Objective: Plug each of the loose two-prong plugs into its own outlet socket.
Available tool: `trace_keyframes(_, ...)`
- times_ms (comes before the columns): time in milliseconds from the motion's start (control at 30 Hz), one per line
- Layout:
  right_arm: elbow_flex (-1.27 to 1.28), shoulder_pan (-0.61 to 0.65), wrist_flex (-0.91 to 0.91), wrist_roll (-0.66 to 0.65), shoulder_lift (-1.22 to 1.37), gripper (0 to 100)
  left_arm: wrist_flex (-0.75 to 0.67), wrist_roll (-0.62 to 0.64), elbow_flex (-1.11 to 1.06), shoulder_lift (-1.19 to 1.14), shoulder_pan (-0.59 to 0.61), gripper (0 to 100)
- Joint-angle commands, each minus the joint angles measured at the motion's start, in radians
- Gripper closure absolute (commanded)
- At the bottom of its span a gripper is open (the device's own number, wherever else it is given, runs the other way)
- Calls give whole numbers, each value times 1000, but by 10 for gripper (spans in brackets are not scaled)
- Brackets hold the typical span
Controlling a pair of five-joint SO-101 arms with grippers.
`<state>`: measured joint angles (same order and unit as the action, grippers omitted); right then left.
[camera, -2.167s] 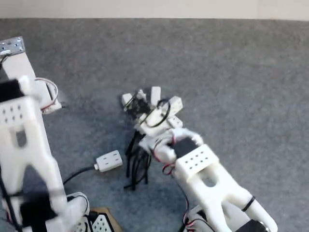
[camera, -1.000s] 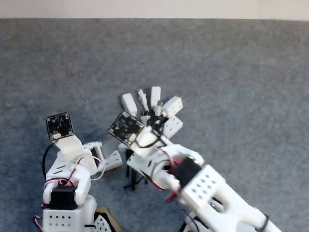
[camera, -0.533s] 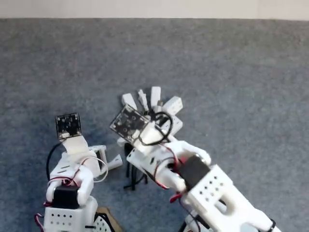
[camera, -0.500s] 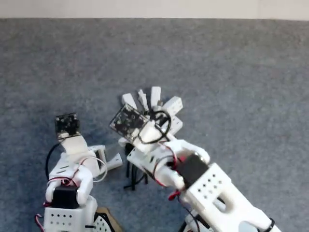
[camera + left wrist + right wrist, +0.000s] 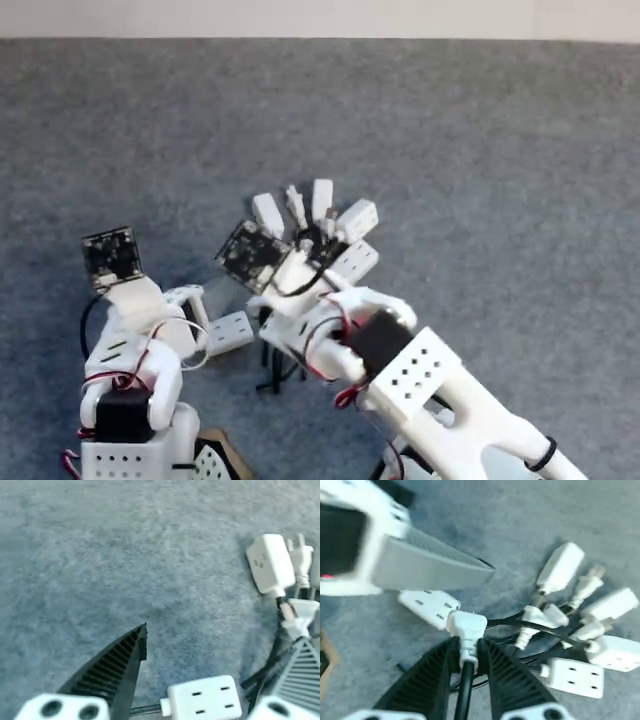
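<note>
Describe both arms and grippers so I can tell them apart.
The left arm and right arm are blocky white plastic with small holes, red wires at the joints and a black square circuit board by each wrist. The right gripper has two black ribbed fingers; the left gripper pairs one black ribbed finger with a pale grey one.

Grey carpeted table (image 5: 500,150) — white outlet sockets (image 5: 357,218), plugs (image 5: 293,203) and black cords (image 5: 276,366) lie clustered together.
</note>
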<state>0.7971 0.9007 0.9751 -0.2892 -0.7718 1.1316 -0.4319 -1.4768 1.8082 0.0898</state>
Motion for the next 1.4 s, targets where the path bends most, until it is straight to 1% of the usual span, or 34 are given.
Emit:
trace_keyframes(0,-96,27,30,29,-12,993,-3,6,-22,2,-25,582)
trace_keyframes(133,-150,24,62,29,-7,993,3,6,-70,2,-33,582)
trace_keyframes(300,-157,24,62,32,-4,993,35,3,-108,4,-127,582)
trace_keyframes(433,-154,21,62,28,-4,993,37,3,-99,7,-127,582)
trace_keyframes(500,-154,-10,62,25,-4,993,37,2,-64,5,-70,582)
trace_keyframes(600,-134,-73,68,-15,-2,993,37,0,30,2,70,582)
trace_keyframes(700,-101,-84,68,-32,-2,993,38,2,136,-19,179,582)
trace_keyframes(767,-82,-84,64,-44,-2,993,35,2,216,-104,229,583)
trace_keyframes(867,-74,-82,59,-46,-1,993,32,5,403,-358,282,606)
trace_keyframes(967,-74,-81,36,-52,1,993,48,5,684,-723,338,617)
trace_keyframes(1000,-74,-81,35,-52,7,993,75,3,792,-855,358,617)
trace_keyframes(1100,-96,-81,35,-92,82,993,233,-9,1159,-1257,415,617)
trace_keyframes(1200,-183,-81,36,-140,213,993,440,-87,1531,-1623,472,617)
trace_keyframes(1267,-266,-81,39,-195,300,993,543,-133,1765,-1831,519,617)
trace_keyframes(1367,-410,-81,39,-302,427,993,620,-192,2087,-2086,598,618)
